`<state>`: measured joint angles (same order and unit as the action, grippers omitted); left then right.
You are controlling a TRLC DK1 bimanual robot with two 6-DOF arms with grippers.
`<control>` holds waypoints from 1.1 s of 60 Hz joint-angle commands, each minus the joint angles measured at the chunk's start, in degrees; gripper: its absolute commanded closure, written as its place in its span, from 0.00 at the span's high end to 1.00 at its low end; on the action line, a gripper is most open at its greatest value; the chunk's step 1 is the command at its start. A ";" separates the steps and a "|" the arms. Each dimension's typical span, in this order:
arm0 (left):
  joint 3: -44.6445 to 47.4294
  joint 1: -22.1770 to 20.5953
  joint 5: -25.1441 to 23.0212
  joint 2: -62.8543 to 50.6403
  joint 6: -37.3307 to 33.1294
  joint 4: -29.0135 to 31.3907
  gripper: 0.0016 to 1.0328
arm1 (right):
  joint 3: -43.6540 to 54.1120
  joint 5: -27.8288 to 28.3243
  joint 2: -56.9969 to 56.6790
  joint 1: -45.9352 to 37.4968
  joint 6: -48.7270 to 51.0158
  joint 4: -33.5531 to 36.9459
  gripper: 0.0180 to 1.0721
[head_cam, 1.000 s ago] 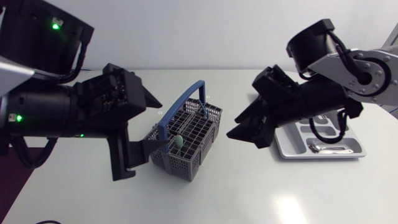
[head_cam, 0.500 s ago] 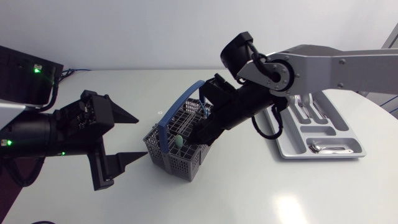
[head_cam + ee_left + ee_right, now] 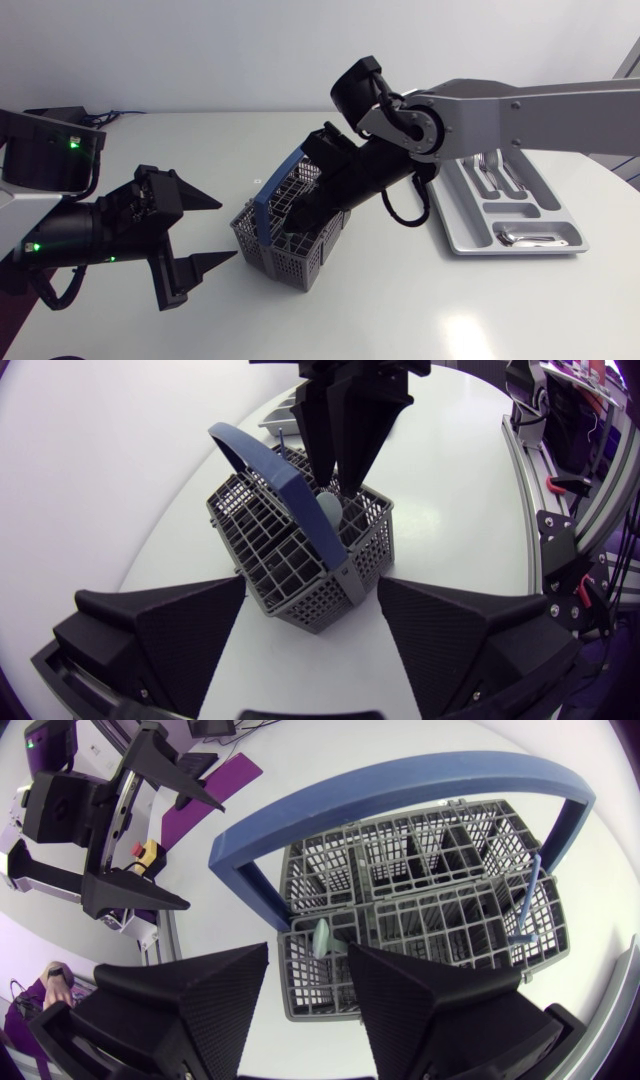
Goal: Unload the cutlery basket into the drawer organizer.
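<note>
Head view shows the grey cutlery basket (image 3: pixel 300 262) with its blue handle (image 3: pixel 272 192) standing mid-table. The drawer organizer (image 3: pixel 468 226) lies well apart to its right, with at least 2 silver pieces (image 3: pixel 528 238) in its near compartment. The right gripper (image 3: pixel 290 218) points down into the basket, its 2 fingers parted and clamping nothing. In the right wrist view a pale green utensil tip (image 3: pixel 321 935) stands in the compartment just ahead of that gap, and a blue utensil (image 3: pixel 528 900) stands in another. The left gripper (image 3: pixel 228 231) hangs just left of the basket, spread wide, holding nothing.
</note>
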<state>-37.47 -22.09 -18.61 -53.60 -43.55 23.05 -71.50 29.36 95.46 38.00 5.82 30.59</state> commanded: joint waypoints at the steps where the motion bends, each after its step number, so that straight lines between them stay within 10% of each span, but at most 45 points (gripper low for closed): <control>1: 1.70 0.82 -0.81 0.25 0.31 -1.43 0.88 | -0.21 0.17 1.22 0.94 -1.96 -1.23 0.45; 66: 3.90 1.17 -1.25 0.43 1.45 -3.89 0.88 | 0.31 -0.89 4.74 1.64 -2.22 -3.61 0.06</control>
<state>-35.27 -21.15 -19.27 -53.60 -43.24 19.55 -71.50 28.73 98.74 39.38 5.19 27.14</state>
